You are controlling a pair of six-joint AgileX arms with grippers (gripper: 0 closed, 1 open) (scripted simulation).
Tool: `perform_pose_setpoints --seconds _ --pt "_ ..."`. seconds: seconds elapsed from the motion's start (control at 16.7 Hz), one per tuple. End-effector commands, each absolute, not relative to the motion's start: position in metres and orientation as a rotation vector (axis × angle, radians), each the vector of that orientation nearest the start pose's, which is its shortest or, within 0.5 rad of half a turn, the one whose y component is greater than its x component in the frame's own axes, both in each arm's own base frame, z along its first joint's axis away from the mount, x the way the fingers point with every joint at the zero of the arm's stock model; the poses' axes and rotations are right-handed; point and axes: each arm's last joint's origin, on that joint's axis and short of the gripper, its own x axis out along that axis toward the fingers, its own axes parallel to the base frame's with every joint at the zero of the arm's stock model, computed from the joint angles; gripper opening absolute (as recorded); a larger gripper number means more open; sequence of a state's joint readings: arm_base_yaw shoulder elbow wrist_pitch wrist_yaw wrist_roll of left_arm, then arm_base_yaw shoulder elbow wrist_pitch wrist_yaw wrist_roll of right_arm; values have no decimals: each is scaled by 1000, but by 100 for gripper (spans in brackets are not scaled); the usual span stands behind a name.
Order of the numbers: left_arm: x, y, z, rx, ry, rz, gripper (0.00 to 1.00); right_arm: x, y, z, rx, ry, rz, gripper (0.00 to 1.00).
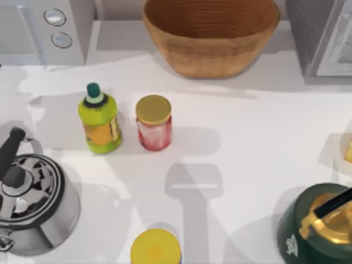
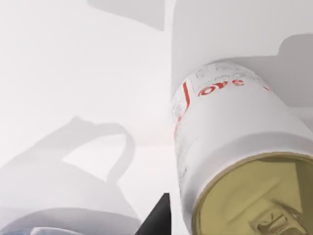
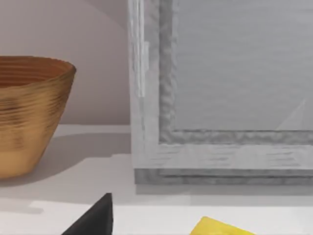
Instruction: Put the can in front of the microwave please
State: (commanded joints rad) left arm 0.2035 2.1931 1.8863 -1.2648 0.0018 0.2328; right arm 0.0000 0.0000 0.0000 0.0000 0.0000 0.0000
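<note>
The can (image 2: 230, 147), white with red lettering and a dull gold top, looms very close in the left wrist view, its gold end turned toward the camera. A dark tip of my left gripper (image 2: 157, 218) shows just beside it; whether it grips the can cannot be told. The microwave (image 1: 33, 27), light grey-white with two round silver knobs, stands at the table's back left corner. A dark tip of my right gripper (image 3: 93, 218) shows in the right wrist view, low over the table near the darker grey appliance (image 3: 220, 98).
A woven basket (image 1: 212, 33) stands at the back middle and the darker grey appliance (image 1: 324, 36) at the back right. A yellow-green bottle (image 1: 100, 121) and red jar (image 1: 154, 124) stand mid-table. A steel kettle (image 1: 30, 203), yellow-lidded container (image 1: 155, 248) and green teapot (image 1: 319, 225) line the front.
</note>
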Motion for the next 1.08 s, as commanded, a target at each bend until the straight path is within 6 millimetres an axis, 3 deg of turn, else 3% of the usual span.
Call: perform_pose_setpoints --seconds 0.12,0.18,0.78,1.08 --pt "422 92 199 16 1572 -15 98 106 -1 160 0 0 0 100" --pt "422 92 199 16 1572 -15 100 106 -1 160 0 0 0 100" --pt "422 92 201 17 1577 -18 100 106 -1 160 0 0 0 100" --pt "422 92 233 16 1578 -16 100 106 -1 160 0 0 0 100"
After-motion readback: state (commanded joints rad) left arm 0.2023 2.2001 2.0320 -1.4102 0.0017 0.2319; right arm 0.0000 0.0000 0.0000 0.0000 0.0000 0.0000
